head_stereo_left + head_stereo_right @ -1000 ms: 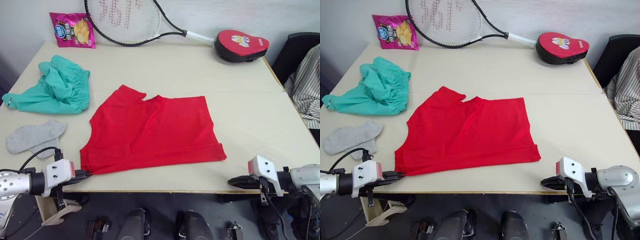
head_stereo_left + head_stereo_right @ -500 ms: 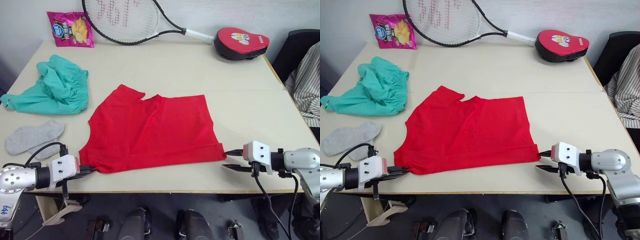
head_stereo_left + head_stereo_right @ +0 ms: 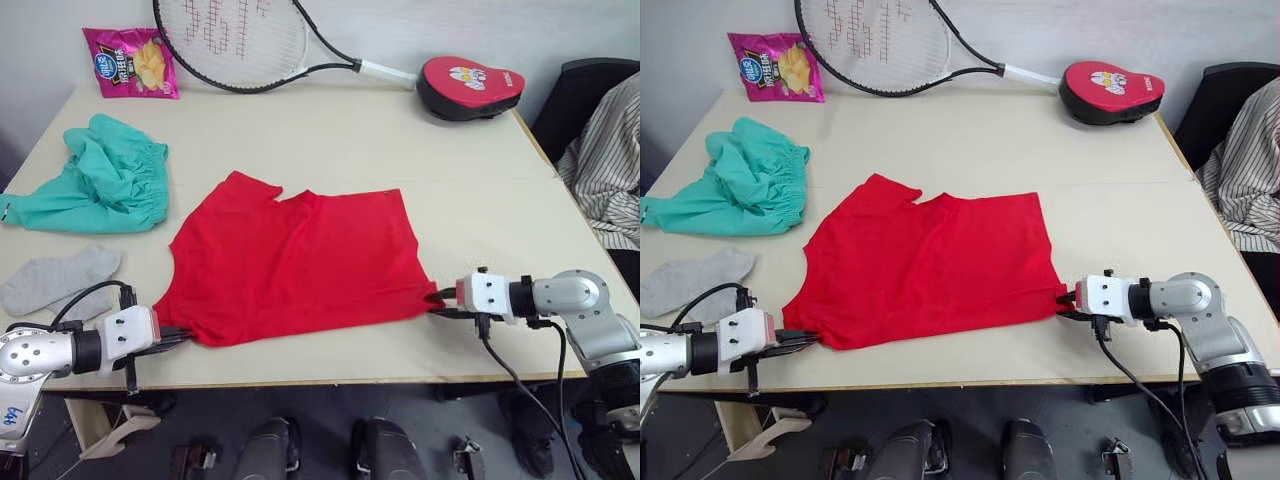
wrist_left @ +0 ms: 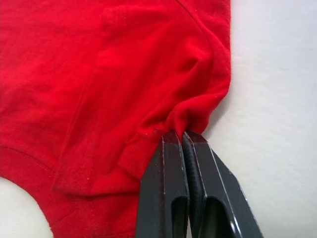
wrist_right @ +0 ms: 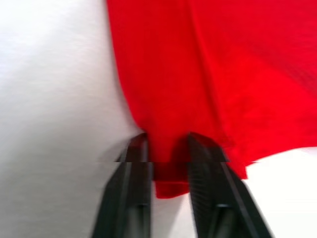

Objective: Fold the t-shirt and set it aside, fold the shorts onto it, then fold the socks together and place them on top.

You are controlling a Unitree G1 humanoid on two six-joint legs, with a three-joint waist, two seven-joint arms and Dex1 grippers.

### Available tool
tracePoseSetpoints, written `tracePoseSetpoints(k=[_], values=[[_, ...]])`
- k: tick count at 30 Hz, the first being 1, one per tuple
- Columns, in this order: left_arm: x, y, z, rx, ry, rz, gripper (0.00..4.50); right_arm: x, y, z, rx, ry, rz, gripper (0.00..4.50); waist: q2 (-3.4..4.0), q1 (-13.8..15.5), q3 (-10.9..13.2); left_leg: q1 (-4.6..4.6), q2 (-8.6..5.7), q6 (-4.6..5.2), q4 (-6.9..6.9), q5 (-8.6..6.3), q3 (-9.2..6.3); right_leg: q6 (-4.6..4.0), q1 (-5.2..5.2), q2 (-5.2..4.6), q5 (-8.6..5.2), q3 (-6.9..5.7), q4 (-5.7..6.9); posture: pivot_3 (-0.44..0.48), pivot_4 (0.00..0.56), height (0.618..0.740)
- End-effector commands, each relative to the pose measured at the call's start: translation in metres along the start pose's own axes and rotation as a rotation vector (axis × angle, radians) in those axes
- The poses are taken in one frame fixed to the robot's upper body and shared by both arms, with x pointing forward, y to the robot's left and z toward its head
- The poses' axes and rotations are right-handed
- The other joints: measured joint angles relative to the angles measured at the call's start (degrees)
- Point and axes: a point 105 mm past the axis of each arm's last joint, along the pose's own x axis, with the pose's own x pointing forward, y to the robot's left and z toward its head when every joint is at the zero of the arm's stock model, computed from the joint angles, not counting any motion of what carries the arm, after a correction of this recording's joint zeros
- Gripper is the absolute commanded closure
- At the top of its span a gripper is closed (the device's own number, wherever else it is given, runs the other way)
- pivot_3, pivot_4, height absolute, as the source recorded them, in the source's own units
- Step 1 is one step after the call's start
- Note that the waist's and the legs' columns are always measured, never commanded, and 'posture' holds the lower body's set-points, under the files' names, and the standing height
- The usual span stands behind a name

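Red cloth t-shirt [image 3: 300, 260] is pinched shut at one near corner by the left gripper [image 4: 184, 136] — its other near corner is straddled by the right gripper's [image 5: 166, 141] parted fingers.

Red t-shirt [image 3: 300, 260] lies flat; shorts [image 3: 100, 180], socks [image 3: 55, 280] beside.

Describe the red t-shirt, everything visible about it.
The t-shirt is bright red soft cloth, lying spread and mostly flat on the beige table, already folded into a rough rectangle with one short sleeve sticking out toward the back. The left gripper is shut on a bunched near corner; the right gripper straddles the opposite near corner, fingers still apart.
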Motion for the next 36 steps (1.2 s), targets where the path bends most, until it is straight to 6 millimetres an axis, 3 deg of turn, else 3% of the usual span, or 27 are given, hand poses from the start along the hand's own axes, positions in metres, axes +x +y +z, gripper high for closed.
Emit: tracePoseSetpoints(k=[1,5,12,19,29,36], values=[[-0.004,0.005,0.0,0.011,0.008,0.014,4.5,-0.002,0.011,-0.016,0.055,0.078,0.057,4.46,0.0,0.0,0.0,0.01,0.0,0.0,0.0,0.0,-0.01,0.0,0.01,0.0,0.0,0.0,0.0,0.0,0.15,0.74],[-0.003,0.005,0.0,0.015,0.009,0.01,4.5,-0.009,0.022,-0.018,0.133,0.104,0.124,4.46,0.0,0.26,0.0,0.0,0.0,0.0,-0.02,-0.01,-0.02,0.0,-0.02,-0.02,0.0,0.0,-0.02,0.0,0.15,0.74],[-0.004,-0.006,0.003,-0.006,-0.014,-0.036,4.5,-0.031,0.06,-0.002,0.323,0.099,0.294,4.46,0.0,1.88,-0.01,-0.11,-0.01,0.05,-0.08,-0.18,-0.15,0.0,0.04,-0.03,0.0,-0.07,-0.37,0.0,0.15,0.74],[-0.008,-0.026,0.005,-0.059,-0.02,-0.084,4.5,-0.039,0.083,0.005,0.362,0.093,0.288,4.46,0.03,1.57,0.02,-0.11,-0.01,0.11,-0.09,-0.33,-0.14,0.01,0.14,-0.01,-0.01,-0.07,-0.55,0.0,0.15,0.74],[-0.02,-0.044,0.011,-0.12,-0.004,-0.091,4.5,-0.051,0.097,0.0,0.353,0.108,0.256,4.46,0.04,1.71,0.04,-0.11,0.0,0.11,-0.09,-0.33,-0.14,0.02,0.14,-0.01,-0.01,-0.05,-0.58,0.0,0.15,0.74],[-0.027,-0.049,0.012,-0.147,-0.007,-0.115,4.5,-0.046,0.099,-0.001,0.353,0.078,0.243,4.46,0.07,1.52,0.06,-0.11,0.0,0.11,-0.1,-0.33,-0.14,0.02,0.13,-0.01,-0.02,-0.04,-0.59,0.0,0.15,0.74]])
